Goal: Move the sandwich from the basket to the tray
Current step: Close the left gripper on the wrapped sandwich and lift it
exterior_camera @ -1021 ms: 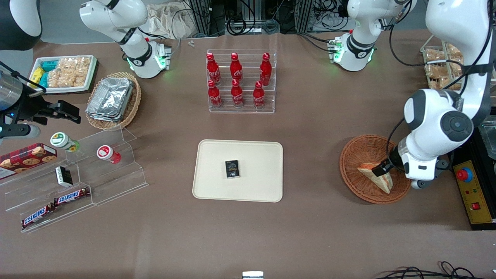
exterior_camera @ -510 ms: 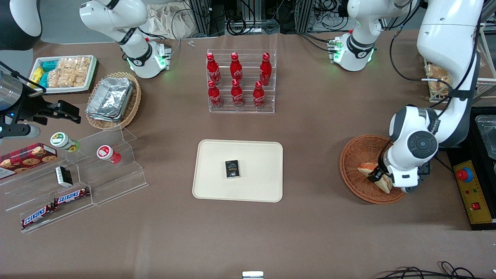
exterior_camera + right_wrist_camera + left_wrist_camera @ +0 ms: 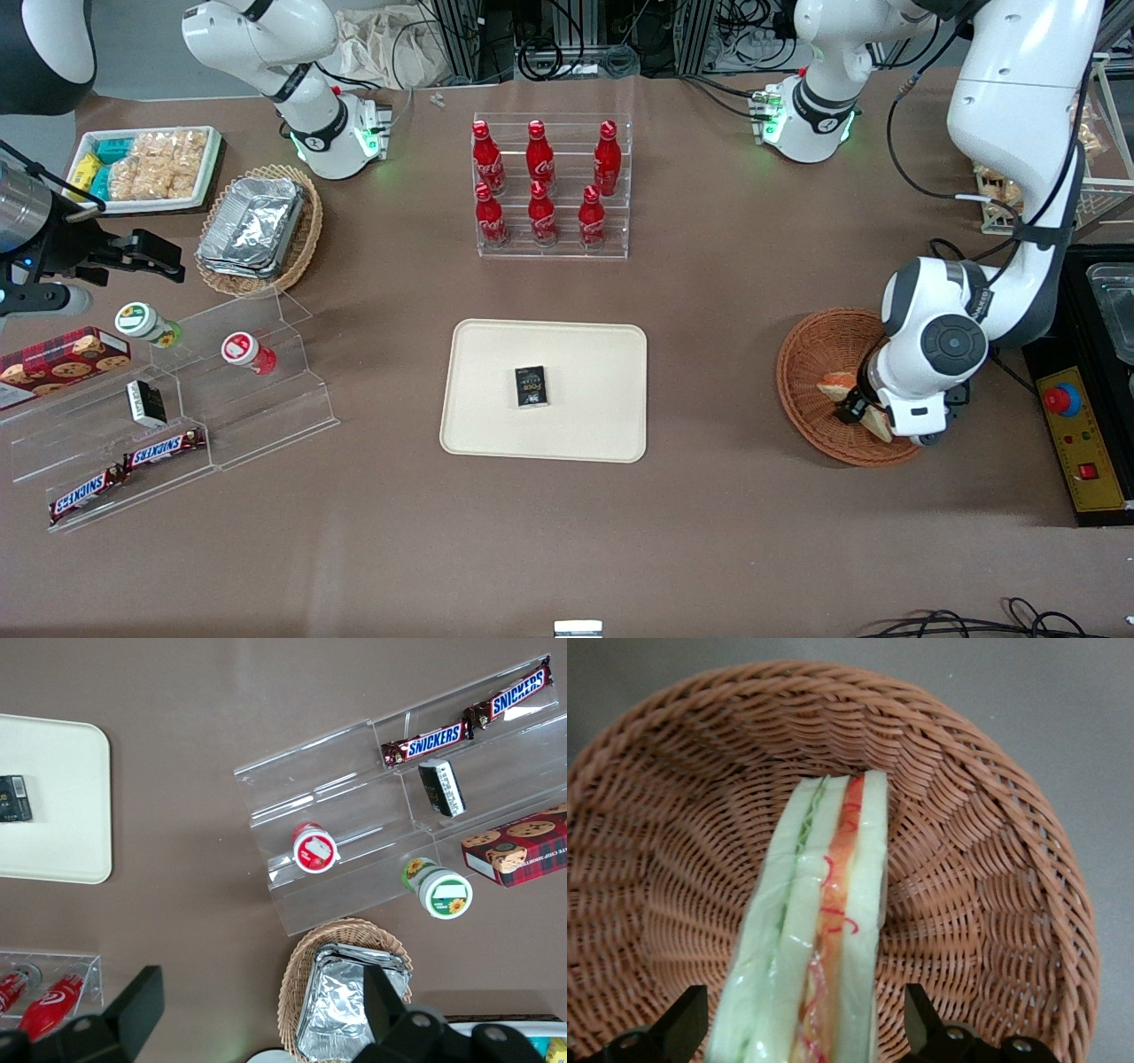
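Left gripper (image 3: pixel 799 1028) down in round reddish-brown wicker basket (image 3: pixel 811 354), lower right of front frame. Fingers spread, one either side of plastic-wrapped triangular white-bread sandwich (image 3: pixel 819 912), not yet pinching. Wedge stands on edge, layers showing, long axis running away from gripper. Cream rectangular plastic tray (image 3: pixel 585 354) sits centre frame.

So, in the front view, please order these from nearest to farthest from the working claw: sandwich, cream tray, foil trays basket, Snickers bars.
The claw is open, over the basket.
1. Sandwich, under the claw.
2. Cream tray, table's middle.
3. Foil trays basket, toward the parked arm's end.
4. Snickers bars, farthest that way.
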